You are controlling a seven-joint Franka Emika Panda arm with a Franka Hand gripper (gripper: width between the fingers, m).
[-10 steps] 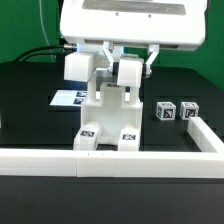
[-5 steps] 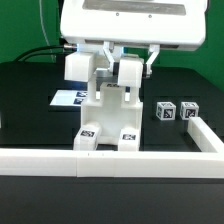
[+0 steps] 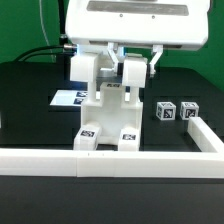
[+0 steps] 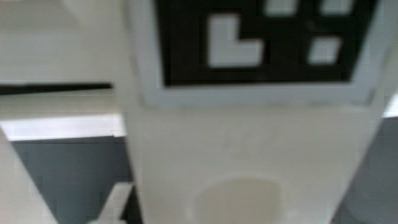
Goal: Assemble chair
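Nearest runs the rail [image 3: 110, 160], with the black table [image 3: 30, 115] behind it. Just past the rail stands the chair [image 3: 103, 105], part-built. Two tagged feet [image 3: 88, 138] sit side by side on the table, close to the rail, and carry a joined white body that rises toward the arm [image 3: 125, 20]. From that body two blocky uprights reach up, the left upright [image 3: 80, 66] on the exterior view's left and the right upright [image 3: 131, 78] on its right. The gripper [image 3: 131, 58] sits at the right upright, clenched, and seems to be grasping it, with its fingers showing on both sides of it. The wrist view is filled by a tagged white piece [image 4: 249, 130] right against the camera, which fits a grip on the chair. Whether that upright is fully seated cannot be told. Toward the exterior view's right, well apart from the chair, two small tagged cubes [image 3: 165, 110] lie loose on the table, near the rail's side arm. Farther back on the left lies the marker board [image 3: 65, 98]. By my reading the main pieces are joined. What is left is to finish the gripped upright and fit the two cubes.
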